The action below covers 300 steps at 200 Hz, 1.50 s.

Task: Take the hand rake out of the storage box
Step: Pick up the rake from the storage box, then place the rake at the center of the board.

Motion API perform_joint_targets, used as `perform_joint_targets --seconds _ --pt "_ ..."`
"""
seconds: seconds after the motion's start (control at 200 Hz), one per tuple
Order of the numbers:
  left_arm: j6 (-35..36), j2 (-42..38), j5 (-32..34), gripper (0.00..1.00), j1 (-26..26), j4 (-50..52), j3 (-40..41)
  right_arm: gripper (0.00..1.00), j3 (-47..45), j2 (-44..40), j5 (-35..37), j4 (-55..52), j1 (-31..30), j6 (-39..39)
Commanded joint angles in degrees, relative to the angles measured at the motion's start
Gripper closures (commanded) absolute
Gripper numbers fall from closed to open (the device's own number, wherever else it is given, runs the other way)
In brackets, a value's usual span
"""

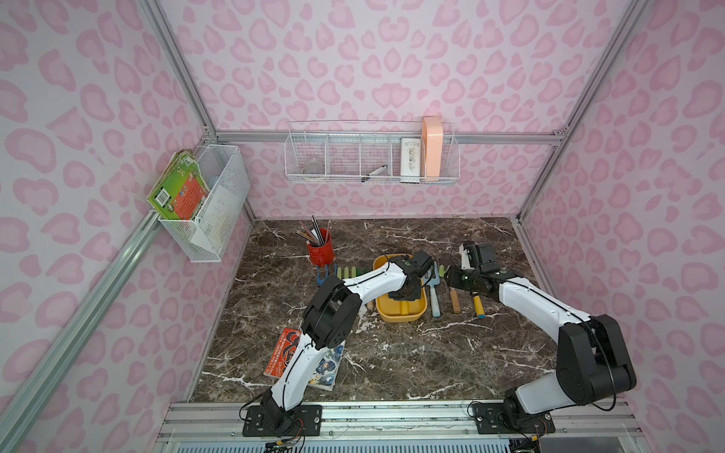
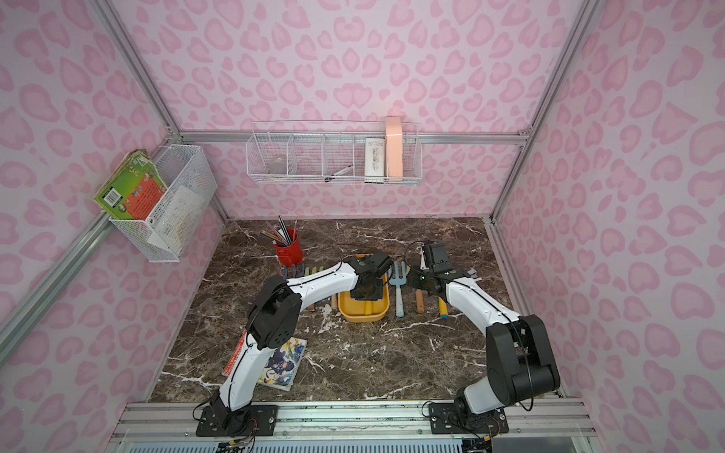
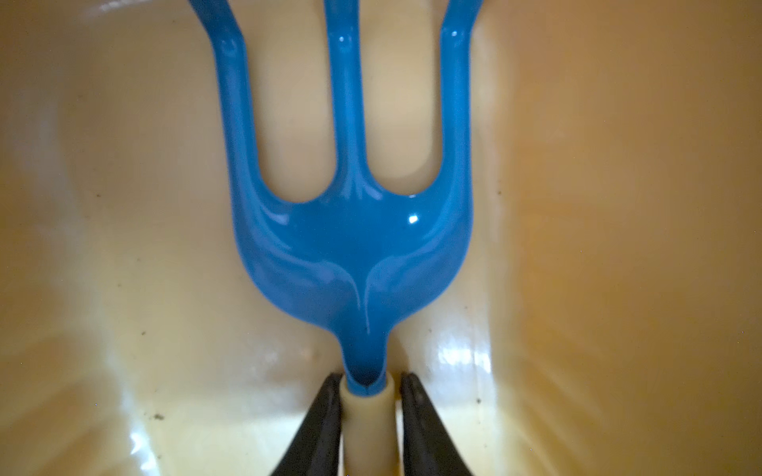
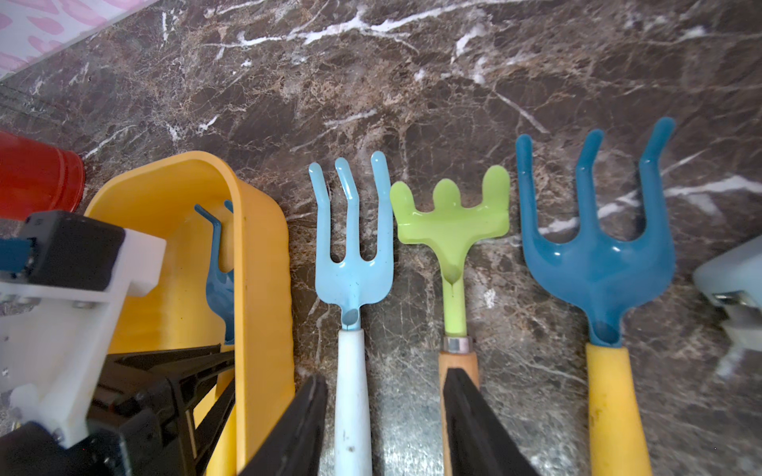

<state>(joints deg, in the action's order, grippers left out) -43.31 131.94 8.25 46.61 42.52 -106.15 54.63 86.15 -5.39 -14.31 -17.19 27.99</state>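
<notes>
One storage box (image 1: 398,313) on marble table (image 1: 392,372) in both top views; left gripper (image 1: 406,293) down inside it, nothing lifted out yet.

Left wrist: one hand rake (image 3: 350,247), three blue tines, lying on box floor; claw clamped on its cream handle. Lift and carry-over remain, I'd say.

Right wrist: three other tools on marble beside box: light-blue fork (image 4: 352,268), green rake (image 4: 451,222), dark-blue rake (image 4: 598,268). Right gripper (image 4: 383,375) part open, empty.
</notes>
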Motion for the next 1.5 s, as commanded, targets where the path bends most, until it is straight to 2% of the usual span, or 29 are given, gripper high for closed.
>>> perform_joint_targets --seconds 0.0,0.165,0.53,0.715,0.885,1.1,1.385,1.495 --pt "0.74 -0.12 -0.43 0.76 -0.04 0.82 -0.02 0.52 -0.1 -0.06 -0.16 0.24 -0.07 -0.44" --pt "1.56 -2.34 0.58 0.8 -0.03 1.32 -0.02 0.52 0.1 -0.36 0.03 -0.1 0.04 -0.74" --pt "4.47 -9.92 3.08 0.83 -0.88 6.02 0.04 0.52 1.65 -0.11 -0.18 -0.85 0.31 -1.38" --pt "10.51 -17.72 3.91 0.83 -3.27 7.57 6.07 0.52 3.04 0.32 -0.15 -1.43 0.39 -2.01" --pt "16.59 -27.9 2.41 0.83 -8.82 7.1 16.17 0.52 3.6 0.74 -0.76 -1.42 0.4 -2.06" --pt "23.37 -38.35 1.51 0.84 -18.56 6.33 28.45 0.52 4.36 1.46 -1.19 -1.25 0.15 -2.19" --pt "29.89 -40.66 -0.16 0.86 -30.72 5.63 34.35 0.52 7.37 4.15 -1.12 -2.25 -2.33 -2.99" --pt "31.54 -40.82 0.51 0.87 -33.32 3.91 36.45 0.52 7.61 4.7 -1.27 -2.06 -2.97 -3.12"
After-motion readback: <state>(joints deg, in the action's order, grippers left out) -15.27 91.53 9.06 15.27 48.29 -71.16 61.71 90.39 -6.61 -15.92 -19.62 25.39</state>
